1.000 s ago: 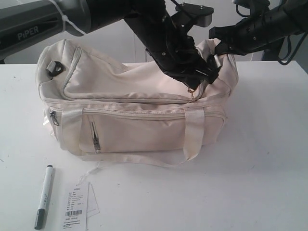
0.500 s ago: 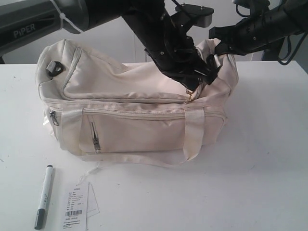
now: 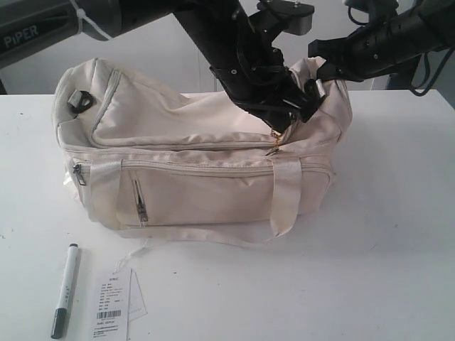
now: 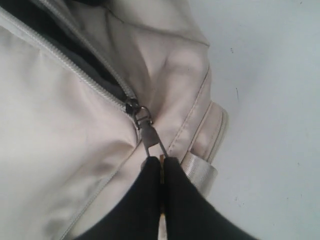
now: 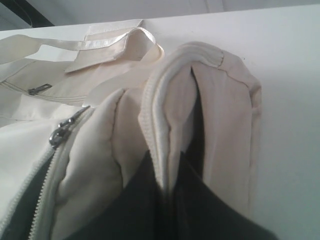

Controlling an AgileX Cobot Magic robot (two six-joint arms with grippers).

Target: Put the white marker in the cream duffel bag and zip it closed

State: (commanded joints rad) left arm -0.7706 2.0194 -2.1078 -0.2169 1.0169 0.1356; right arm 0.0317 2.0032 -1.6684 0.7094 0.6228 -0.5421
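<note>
The cream duffel bag lies across the table. At the bag's right end my left gripper is shut on the grey zipper pull of the top zip. The slider sits near the end of the track, with black lining showing behind it. My right gripper is shut on a fold of the bag's fabric at the right end and holds it up. The white marker with its dark cap lies on the table in front of the bag, at the front left, away from both grippers.
A white barcode paper tag lies right of the marker. A webbing handle hangs over the bag's front, next to the front zip pocket. A second zipper pull shows in the right wrist view.
The left gripper has stayed about where it was with the zipper pull in its grip. The right gripper, the bag and the marker stay where they were.
</note>
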